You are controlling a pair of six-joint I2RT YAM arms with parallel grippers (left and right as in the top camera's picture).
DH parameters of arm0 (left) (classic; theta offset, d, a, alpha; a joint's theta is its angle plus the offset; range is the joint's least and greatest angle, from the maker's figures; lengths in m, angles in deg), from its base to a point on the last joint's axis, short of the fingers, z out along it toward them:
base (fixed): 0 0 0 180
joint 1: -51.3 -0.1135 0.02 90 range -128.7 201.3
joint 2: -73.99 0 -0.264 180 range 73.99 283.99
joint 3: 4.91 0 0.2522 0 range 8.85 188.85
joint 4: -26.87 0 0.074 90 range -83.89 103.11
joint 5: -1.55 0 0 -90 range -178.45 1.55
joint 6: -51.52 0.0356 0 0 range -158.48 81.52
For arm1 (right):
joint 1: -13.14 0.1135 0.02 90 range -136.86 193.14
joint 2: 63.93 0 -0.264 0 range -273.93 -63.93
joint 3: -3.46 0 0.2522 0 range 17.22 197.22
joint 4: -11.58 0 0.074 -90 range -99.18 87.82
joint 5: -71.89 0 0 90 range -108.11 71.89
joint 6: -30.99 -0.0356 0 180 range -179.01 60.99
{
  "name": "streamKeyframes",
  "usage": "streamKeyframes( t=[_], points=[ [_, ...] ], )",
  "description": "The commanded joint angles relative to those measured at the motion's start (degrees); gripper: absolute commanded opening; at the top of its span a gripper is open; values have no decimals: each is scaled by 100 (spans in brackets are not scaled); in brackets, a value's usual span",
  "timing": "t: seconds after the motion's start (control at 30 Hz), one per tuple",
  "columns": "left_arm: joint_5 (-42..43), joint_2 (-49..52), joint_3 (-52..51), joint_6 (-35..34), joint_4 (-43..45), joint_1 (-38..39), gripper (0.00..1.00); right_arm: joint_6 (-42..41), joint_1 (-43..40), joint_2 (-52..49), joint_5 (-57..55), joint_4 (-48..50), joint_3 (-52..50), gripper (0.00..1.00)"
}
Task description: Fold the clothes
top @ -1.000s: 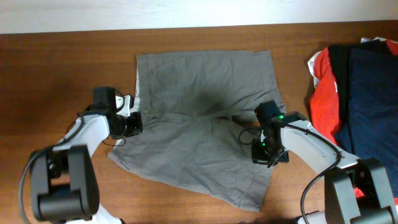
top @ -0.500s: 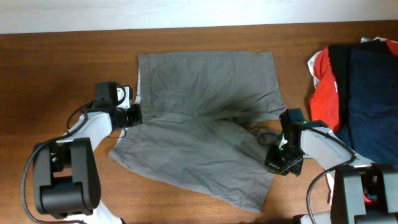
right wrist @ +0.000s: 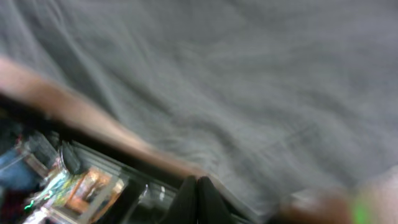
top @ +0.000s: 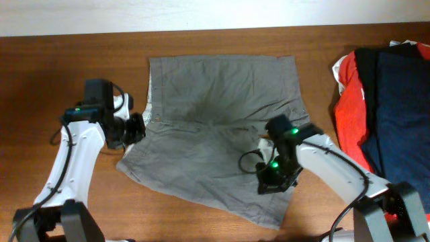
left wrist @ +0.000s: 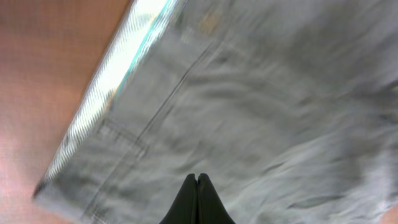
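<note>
The khaki-grey shorts [top: 215, 128] lie spread and wrinkled on the wooden table, with one half folded over at a slant. My left gripper [top: 139, 127] is shut and empty, at the shorts' left edge by the paler waistband lining [left wrist: 121, 78]. In the left wrist view its fingertips [left wrist: 198, 182] hover over the fabric [left wrist: 261, 106]. My right gripper [top: 270, 184] is shut and sits over the lower right part of the shorts. In the blurred right wrist view its fingertips [right wrist: 197, 184] are together over grey cloth [right wrist: 236, 74], near the table's front edge.
A pile of red, black and navy clothes [top: 383, 101] lies at the right end of the table. Bare wood [top: 60, 74] shows left of the shorts. The table's back edge meets a white strip [top: 201, 13].
My left arm has lifted. My right arm has moved from the shorts' right edge inward over the lower right leg. The shorts barely shifted.
</note>
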State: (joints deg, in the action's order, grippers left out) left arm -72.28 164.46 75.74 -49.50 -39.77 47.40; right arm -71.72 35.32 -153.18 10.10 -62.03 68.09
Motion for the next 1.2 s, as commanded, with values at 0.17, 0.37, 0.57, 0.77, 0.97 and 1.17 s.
streamKeyframes(
  t=[0.17,0.37,0.57,0.77,0.97,1.17],
  points=[
    [-511,1259,-1613,79,922,-24,1,-1484,929,39,140,1801,-2131,4],
    [87,907,-243,79,197,-243,0,-518,621,42,413,245,605,5],
    [457,654,1217,15,1766,94,2,-256,-1161,-55,-1794,-787,3375,4],
    [551,2710,1217,17,2933,656,1,225,-2109,-1537,-2013,118,3368,4],
    [140,3126,1217,505,2771,601,1,240,-2135,-3375,-2229,258,3366,4],
    [-916,3145,1215,553,2632,586,1,70,-2369,-3526,-2549,-452,3344,4]
  ],
)
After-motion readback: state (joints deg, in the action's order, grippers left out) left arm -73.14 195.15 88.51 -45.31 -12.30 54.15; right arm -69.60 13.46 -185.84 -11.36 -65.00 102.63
